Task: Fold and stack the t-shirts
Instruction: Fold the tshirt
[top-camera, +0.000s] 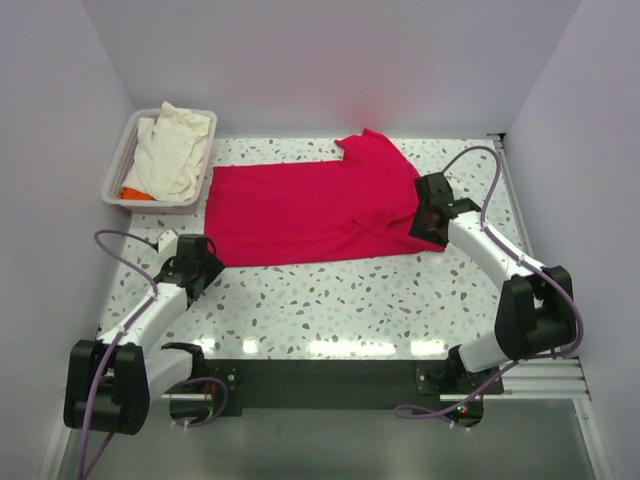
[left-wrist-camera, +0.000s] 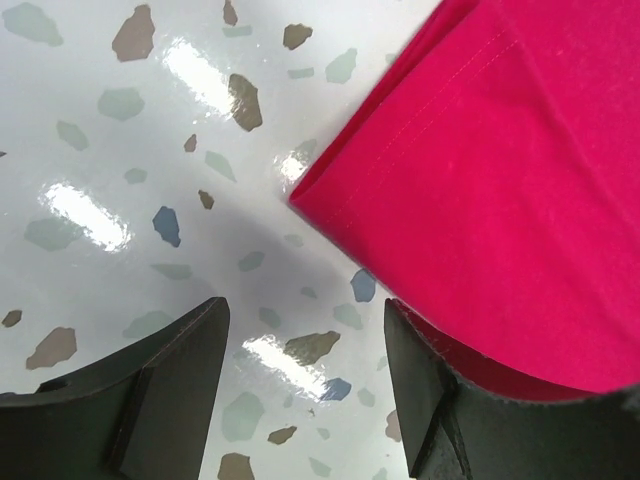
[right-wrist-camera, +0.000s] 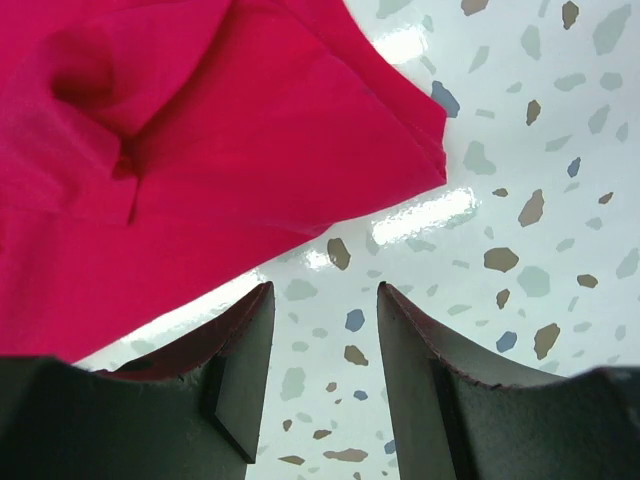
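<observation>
Crimson-red cloth t-shirt (top-camera: 310, 210) lies spread on the speckled table (top-camera: 350, 300). Left gripper (left-wrist-camera: 305, 312) stands released and empty, and right gripper (right-wrist-camera: 325, 295) likewise.

Crimson t-shirt (top-camera: 300, 215), white speckled table (top-camera: 400, 300)

The table (top-camera: 350, 300) is a glossy white terrazzo top, flecked with grey, brown and blue chips. A crimson-red t-shirt (top-camera: 300, 210) lies spread flat on it, reaching from one gripper to the other. Its hem corner sits just ahead and to the right of the left gripper (left-wrist-camera: 305, 330), and a rumpled corner lies just ahead and to the left of the right gripper (right-wrist-camera: 325, 300). Bare tabletop shows between each pair of fingers. A white tray (top-camera: 118, 170) stands on the table well beyond the left gripper
</observation>
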